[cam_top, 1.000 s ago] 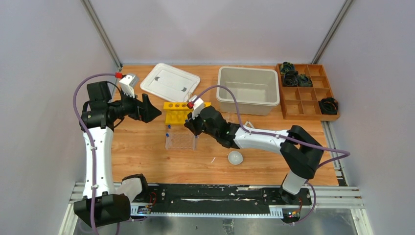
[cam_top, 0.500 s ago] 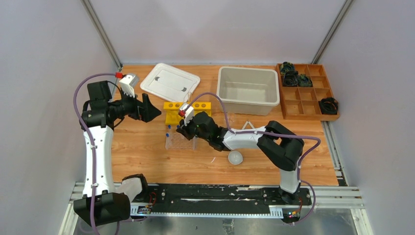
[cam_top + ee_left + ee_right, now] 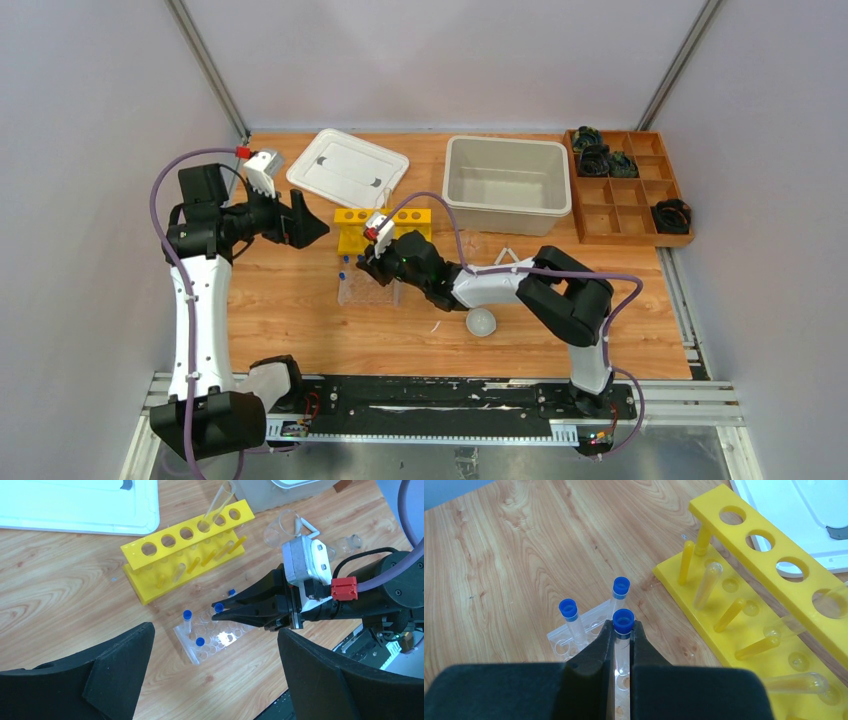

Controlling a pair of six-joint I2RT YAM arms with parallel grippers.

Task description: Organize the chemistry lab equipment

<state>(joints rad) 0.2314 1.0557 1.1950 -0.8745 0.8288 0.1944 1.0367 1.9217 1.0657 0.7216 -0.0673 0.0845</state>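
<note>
The right pincer (image 3: 623, 632) is pinched narrow on a small clear tube with a blue cap (image 3: 623, 620), holding it upright over the clear plastic tube rack (image 3: 574, 647) on the wooden tabletop (image 3: 499, 555). Whether its tip sits in a well cannot be told. Three more blue-capped tubes (image 3: 569, 611) stand in that rack beside it. A yellow plastic test-tube rack (image 3: 744, 545) sits just behind the clear rack. The left pincer (image 3: 315, 225) hangs wide and empty, to the clear rack's left. A small white round dish (image 3: 481, 322) lies near its right.
</note>
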